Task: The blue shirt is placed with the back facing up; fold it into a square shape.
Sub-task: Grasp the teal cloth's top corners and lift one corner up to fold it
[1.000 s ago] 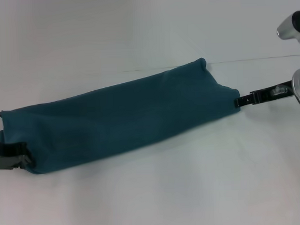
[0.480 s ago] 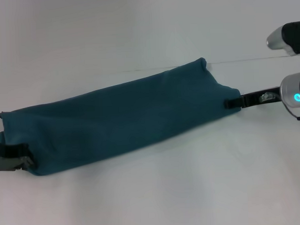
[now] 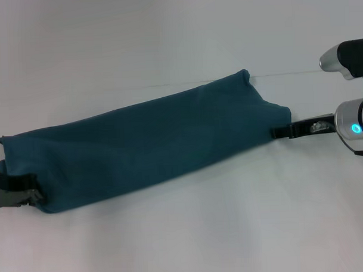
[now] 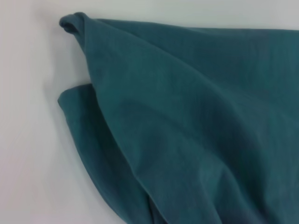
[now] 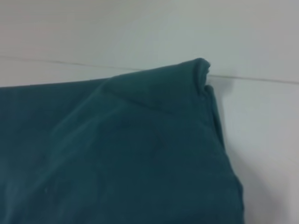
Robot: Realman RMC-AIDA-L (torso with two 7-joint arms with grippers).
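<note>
The blue shirt [image 3: 146,143] lies on the white table [image 3: 166,35] as a long folded strip, running from the near left up to the far right, plain side up. My left gripper [image 3: 29,190] is at the strip's near-left end, touching its corner. My right gripper [image 3: 280,132] is at the strip's right end, its tip against the cloth edge. The left wrist view shows layered folds of the shirt [image 4: 187,116] with a bunched corner. The right wrist view shows the shirt's far-right corner [image 5: 117,154].
A thin seam line [image 3: 310,72] crosses the table behind the shirt's right end; it also shows in the right wrist view [image 5: 261,79]. Bare white table surrounds the shirt on all sides.
My right gripper has moved left and a little nearer, from just off the shirt's right edge onto it. The left gripper and the shirt have hardly moved.
</note>
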